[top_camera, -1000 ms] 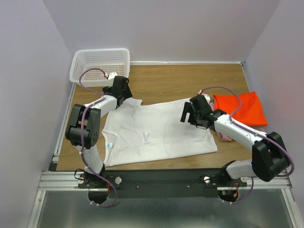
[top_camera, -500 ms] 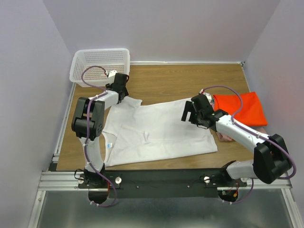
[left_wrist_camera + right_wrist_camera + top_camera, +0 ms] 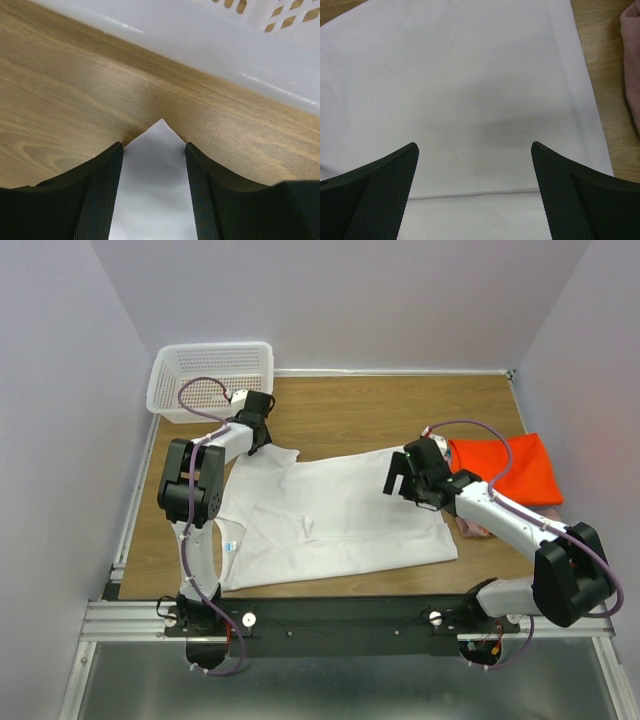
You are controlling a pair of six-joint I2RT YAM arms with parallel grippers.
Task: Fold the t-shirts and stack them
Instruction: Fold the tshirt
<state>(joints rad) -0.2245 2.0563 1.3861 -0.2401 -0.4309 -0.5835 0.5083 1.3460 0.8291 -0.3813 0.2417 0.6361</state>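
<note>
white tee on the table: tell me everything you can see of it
The white t-shirt is plain, thin, soft-looking cloth. It lies spread out and mostly flat on the wooden table, with one layer folded over on the left arm's side. One pointed corner, close to the basket, lies between the open fingers of the left gripper. The right gripper hovers open over its right part, near the edge.

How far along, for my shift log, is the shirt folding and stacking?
Done: an orange-red shirt lies folded on the right of the table, with pink cloth beside it. In hand: the white t-shirt lies spread flat. The open left gripper straddles its sleeve corner near the basket, and the open right gripper is above its far side. Left: folding and stacking it.
</note>
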